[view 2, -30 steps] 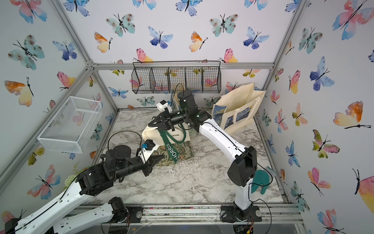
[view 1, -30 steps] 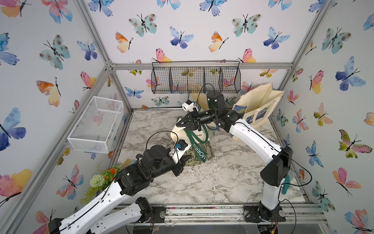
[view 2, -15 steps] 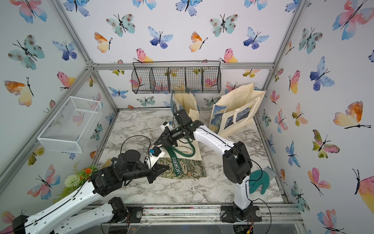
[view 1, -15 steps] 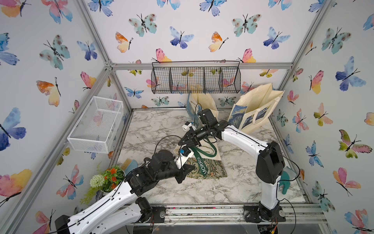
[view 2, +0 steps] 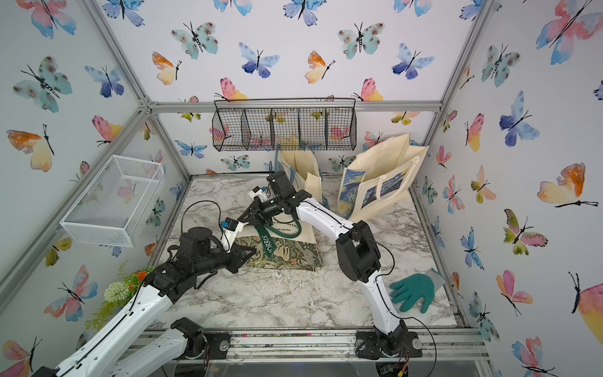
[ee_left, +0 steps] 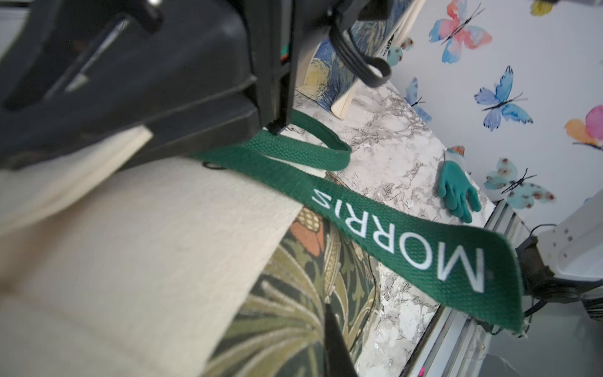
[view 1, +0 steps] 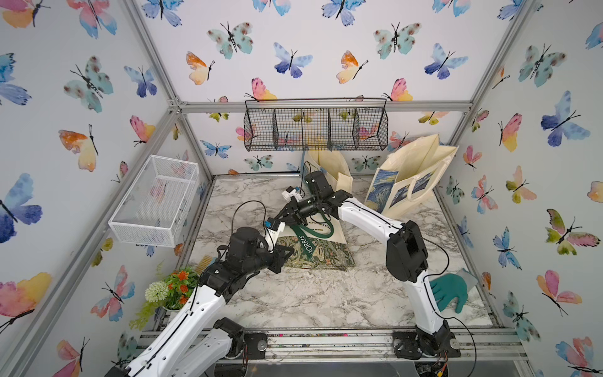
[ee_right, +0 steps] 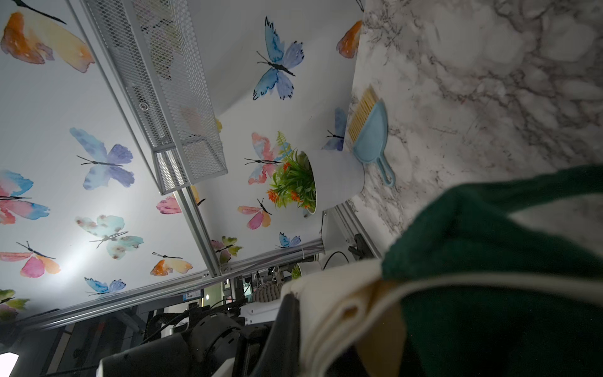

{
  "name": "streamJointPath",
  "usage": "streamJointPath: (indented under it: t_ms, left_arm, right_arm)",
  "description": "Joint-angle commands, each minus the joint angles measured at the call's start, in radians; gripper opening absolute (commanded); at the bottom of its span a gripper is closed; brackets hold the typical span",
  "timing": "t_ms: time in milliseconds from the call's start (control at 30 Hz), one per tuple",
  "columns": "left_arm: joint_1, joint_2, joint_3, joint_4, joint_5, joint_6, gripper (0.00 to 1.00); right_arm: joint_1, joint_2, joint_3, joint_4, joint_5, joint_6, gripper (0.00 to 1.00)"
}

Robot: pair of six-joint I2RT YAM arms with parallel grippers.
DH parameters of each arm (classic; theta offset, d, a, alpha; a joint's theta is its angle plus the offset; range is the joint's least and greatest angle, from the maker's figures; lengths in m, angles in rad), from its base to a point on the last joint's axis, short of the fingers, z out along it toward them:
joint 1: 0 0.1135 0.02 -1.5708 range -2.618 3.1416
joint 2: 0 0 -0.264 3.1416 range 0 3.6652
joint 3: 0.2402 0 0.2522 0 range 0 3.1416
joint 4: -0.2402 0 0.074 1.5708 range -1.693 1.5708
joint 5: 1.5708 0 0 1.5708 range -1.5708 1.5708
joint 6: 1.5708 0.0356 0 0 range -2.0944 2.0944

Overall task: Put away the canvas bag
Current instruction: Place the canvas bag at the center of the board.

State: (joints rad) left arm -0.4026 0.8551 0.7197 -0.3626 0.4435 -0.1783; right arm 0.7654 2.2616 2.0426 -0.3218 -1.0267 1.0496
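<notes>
Both arms work over the marble table (view 1: 326,300), where the canvas bag (view 1: 321,256) hangs from the jaws, not yet stowed. Right gripper (view 1: 283,219) pinches its cream hem (ee_right: 342,303); left gripper (view 1: 286,252) is closed alongside, grip unclear.

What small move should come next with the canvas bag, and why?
Probably lower it: the grippers bring the pinched rim down to lay the bag flat on the table. The canvas bag is still held up by its rim, with the left gripper apparently shut on its side.
</notes>
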Motion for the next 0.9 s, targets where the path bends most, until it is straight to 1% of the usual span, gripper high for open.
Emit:
streamJointPath:
  t_ms: [0, 100, 200, 333, 367, 400, 467, 533, 567, 633, 700, 733, 767, 867]
  left_arm:
    - [0.079, -0.022, 0.050, 0.161, 0.106, -0.023, 0.00]
    - [0.080, -0.062, -0.013, 0.164, 0.122, -0.043, 0.00]
    - [0.080, -0.119, -0.090, 0.168, 0.113, -0.078, 0.00]
    - [0.079, -0.166, -0.163, 0.186, 0.049, -0.148, 0.00]
    - [0.079, -0.166, -0.161, 0.180, -0.005, -0.161, 0.00]
    - [0.079, -0.163, -0.156, 0.171, -0.031, -0.175, 0.04]
    - [0.079, -0.151, -0.142, 0.146, -0.080, -0.194, 0.20]
    - [0.080, -0.137, -0.132, 0.136, -0.095, -0.199, 0.31]
    - [0.079, -0.129, -0.128, 0.136, -0.095, -0.203, 0.39]
    - [0.079, -0.119, -0.116, 0.132, -0.100, -0.205, 0.51]
    - [0.080, -0.108, -0.093, 0.103, -0.140, -0.196, 0.57]
    - [0.080, -0.102, -0.079, 0.082, -0.174, -0.188, 0.59]
    - [0.080, -0.095, -0.063, 0.056, -0.204, -0.183, 0.59]
    - [0.080, -0.093, -0.016, 0.011, -0.243, -0.163, 0.60]
  right_arm:
    - [-0.012, 0.031, 0.009, -0.079, 0.062, -0.050, 0.02]
    - [-0.012, 0.006, -0.102, -0.029, 0.067, -0.042, 0.02]
    - [-0.012, -0.025, -0.233, 0.045, 0.062, -0.020, 0.02]
    - [-0.012, -0.037, -0.321, 0.079, 0.046, -0.015, 0.02]
    - [-0.011, -0.040, -0.336, 0.080, 0.044, -0.017, 0.02]
    - [-0.011, -0.043, -0.350, 0.083, 0.043, -0.017, 0.02]
    - [-0.009, -0.052, -0.372, 0.090, 0.042, -0.017, 0.02]
    - [-0.009, -0.056, -0.389, 0.098, 0.043, -0.016, 0.02]
    - [-0.009, -0.059, -0.398, 0.102, 0.043, -0.016, 0.02]
    - [-0.009, -0.056, -0.407, 0.109, 0.042, -0.013, 0.02]
    - [-0.009, -0.047, -0.410, 0.123, 0.042, -0.004, 0.02]
    - [-0.009, -0.040, -0.410, 0.133, 0.040, 0.004, 0.02]
    - [-0.009, -0.032, -0.409, 0.148, 0.040, 0.016, 0.02]
    - [-0.009, -0.004, -0.396, 0.180, 0.036, 0.051, 0.02]
